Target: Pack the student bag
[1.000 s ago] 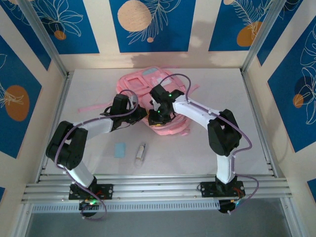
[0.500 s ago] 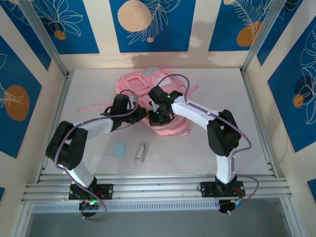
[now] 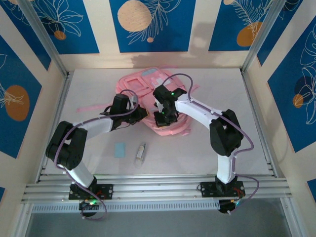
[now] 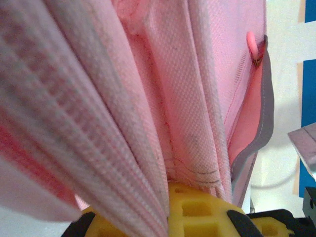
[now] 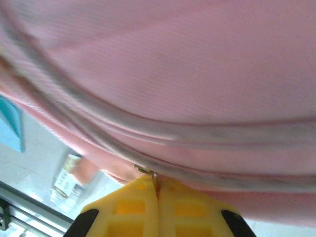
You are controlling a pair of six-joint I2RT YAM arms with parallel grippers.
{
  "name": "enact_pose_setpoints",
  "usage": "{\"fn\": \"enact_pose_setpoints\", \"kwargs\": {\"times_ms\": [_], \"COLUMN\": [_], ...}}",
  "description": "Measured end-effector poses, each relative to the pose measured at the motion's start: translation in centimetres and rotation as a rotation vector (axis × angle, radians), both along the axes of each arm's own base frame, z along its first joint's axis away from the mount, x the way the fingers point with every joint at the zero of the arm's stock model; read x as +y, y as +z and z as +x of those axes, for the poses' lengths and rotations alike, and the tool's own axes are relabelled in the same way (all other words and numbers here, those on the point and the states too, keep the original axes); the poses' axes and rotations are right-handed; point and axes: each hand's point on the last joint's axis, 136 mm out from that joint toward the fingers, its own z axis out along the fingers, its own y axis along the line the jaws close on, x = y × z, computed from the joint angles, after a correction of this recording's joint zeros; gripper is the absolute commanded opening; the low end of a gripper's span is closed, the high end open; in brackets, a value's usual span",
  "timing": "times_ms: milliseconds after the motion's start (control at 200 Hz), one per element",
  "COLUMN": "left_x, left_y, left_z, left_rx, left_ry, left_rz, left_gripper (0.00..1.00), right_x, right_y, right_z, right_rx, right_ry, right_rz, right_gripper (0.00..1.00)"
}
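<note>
Lying at the far middle of the white table (image 3: 222, 98), the pink student bag (image 3: 148, 81) is soft and crumpled. Both arms reach in to its near edge. The left gripper (image 3: 141, 114) is squeezed tight on a bunch of the bag's pink cloth, with folds spilling over its yellow fingers (image 4: 197, 212). The right gripper (image 3: 163, 119) has its yellow fingers (image 5: 133, 202) pressed together, pinching a little metal zip pull (image 5: 146, 171) at the bag's near edge. Nearer the arms, a small flat blue thing (image 3: 120, 149) and a small white thing (image 3: 141, 152) lie side by side on the table.
</note>
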Motion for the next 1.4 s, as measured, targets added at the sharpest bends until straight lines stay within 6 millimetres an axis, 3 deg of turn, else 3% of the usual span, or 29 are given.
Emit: {"fn": "enact_pose_setpoints", "kwargs": {"times_ms": [215, 425, 515, 600, 725, 875, 950, 1010, 1150, 1231, 1276, 1401], "left_x": [0.0, 0.6, 0.8, 1.1, 2.0, 4.0, 5.0, 6.1, 8.2, 8.6, 8.9, 10.1], "left_y": [-0.1, 0.7, 1.2, 1.5, 1.2, 0.4, 0.2, 0.4, 1.7, 2.0, 2.0, 2.7], "left_z": [-0.2, 0.3, 0.7, 1.1, 2.7, 5.1, 6.1, 7.2, 9.3, 8.6, 7.6, 4.7], "left_rx": [0.002, -0.002, -0.012, -0.013, 0.001, 0.013, 0.017, 0.001, -0.048, -0.058, -0.054, -0.055], "left_ry": [-0.017, -0.035, -0.045, -0.056, -0.058, -0.028, -0.011, 0.024, 0.115, 0.136, 0.145, 0.191], "left_rz": [0.012, 0.014, 0.013, 0.02, 0.043, 0.087, 0.119, 0.153, 0.178, 0.183, 0.188, 0.189], "left_gripper": [0.0, 0.0, 0.0, 0.0, 0.0, 0.0, 0.28, 0.45, 0.67, 0.71, 0.76, 0.76], "right_x": [-2.1, -8.8, -10.3, -10.3, -9.0, -5.6, -3.6, -2.0, 1.7, 3.9, 4.8, 6.8], "right_y": [-0.7, -0.3, -0.1, -0.1, -0.3, -1.0, -1.1, -0.8, -0.3, -0.4, -0.5, -0.3], "right_z": [0.2, 3.5, 4.6, 5.0, 4.9, 3.8, 3.3, 3.1, 2.5, 2.4, 2.6, 3.4], "right_rx": [0.01, -0.089, -0.127, -0.14, -0.17, -0.181, -0.181, -0.186, -0.173, -0.162, -0.151, -0.129], "right_ry": [-0.025, -0.116, -0.124, -0.104, -0.048, 0.044, 0.075, 0.092, 0.13, 0.145, 0.141, 0.129], "right_rz": [-0.063, -0.289, -0.335, -0.333, -0.29, -0.197, -0.136, -0.081, 0.023, 0.075, 0.102, 0.163], "right_gripper": [0.0, 0.0, 0.0, 0.0, 0.0, 0.0, 0.0, 0.0, 0.0, 0.0, 0.0, 0.0]}}
